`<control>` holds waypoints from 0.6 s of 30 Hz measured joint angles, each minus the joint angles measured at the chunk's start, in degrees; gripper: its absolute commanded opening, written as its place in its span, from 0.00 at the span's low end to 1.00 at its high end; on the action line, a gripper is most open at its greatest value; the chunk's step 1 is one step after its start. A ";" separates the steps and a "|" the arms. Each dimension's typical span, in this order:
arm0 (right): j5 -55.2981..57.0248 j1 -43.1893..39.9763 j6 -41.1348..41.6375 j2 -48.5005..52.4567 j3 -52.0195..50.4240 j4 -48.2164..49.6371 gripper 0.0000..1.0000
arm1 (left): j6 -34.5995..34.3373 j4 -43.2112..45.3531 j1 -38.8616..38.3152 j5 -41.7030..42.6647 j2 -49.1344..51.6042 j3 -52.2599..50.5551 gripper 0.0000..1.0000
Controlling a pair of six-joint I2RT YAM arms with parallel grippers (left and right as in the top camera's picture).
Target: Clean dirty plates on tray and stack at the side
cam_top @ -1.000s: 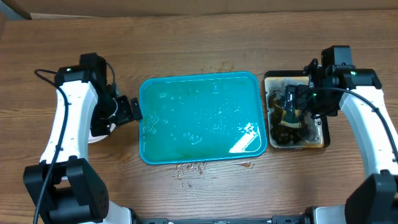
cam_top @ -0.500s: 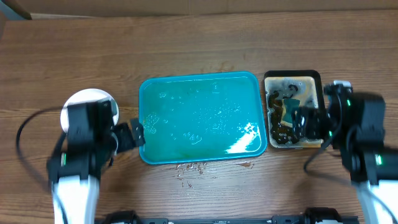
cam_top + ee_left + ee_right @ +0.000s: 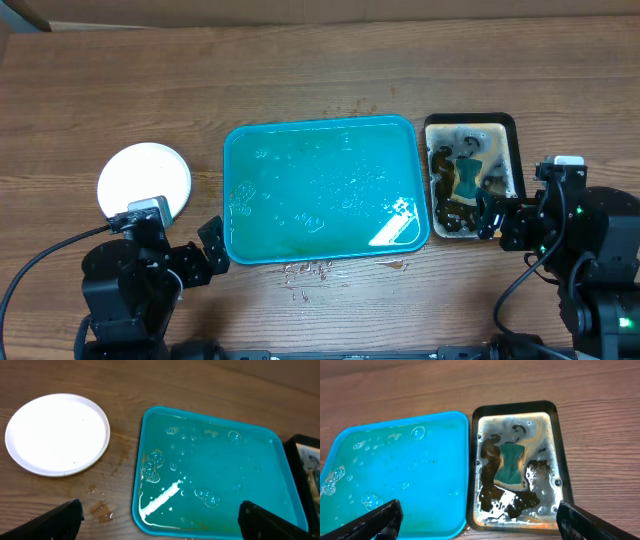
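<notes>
Plates (image 3: 145,180): one clean white face shows, beside the wet teal tray (image 3: 325,190); left hand (image 3: 205,255) and right hand (image 3: 492,220) gape wide.

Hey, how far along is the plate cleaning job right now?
Done: the tray holds only soapy water, no plates; a clean white plate sits on the table to its left, though any stacked beneath are hidden. The sponge lies in the basin. In hand: nothing; left fingers and right fingers are open and empty. Left: apparently nothing.

Plates (image 3: 144,177) left of tray (image 3: 325,189), basin (image 3: 472,176) just right, sponge (image 3: 467,179) inside
</notes>
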 measured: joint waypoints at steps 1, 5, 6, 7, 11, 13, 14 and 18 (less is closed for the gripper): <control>0.00 0.00 0.00 0.02 0.00 0.00 1.00 | 0.00 -0.22 0.00 -0.04 0.00 -0.04 1.00; 0.02 0.00 0.00 0.02 0.00 0.00 1.00 | 0.00 -0.50 0.00 -0.15 0.00 -0.04 1.00; 0.00 0.00 0.02 0.02 0.00 0.00 1.00 | 0.00 -0.50 0.00 -0.15 0.00 -0.04 1.00; 0.00 0.00 -0.02 0.02 0.00 0.00 1.00 | 0.00 -0.50 0.00 -0.15 0.00 -0.04 1.00; 0.02 0.00 -0.02 0.02 0.00 0.00 1.00 | 0.00 -0.50 0.00 -0.15 0.04 -0.04 1.00; 0.02 0.00 0.00 0.02 0.00 -0.02 1.00 | 0.00 -0.50 0.00 -0.15 0.04 -0.04 1.00; 0.02 0.00 0.00 0.02 0.00 -0.04 1.00 | 0.00 -0.50 0.00 -0.15 0.04 -0.04 1.00; 0.02 0.00 -0.04 -0.02 0.00 -0.04 1.00 | 0.00 -0.50 0.00 -0.15 0.04 -0.04 1.00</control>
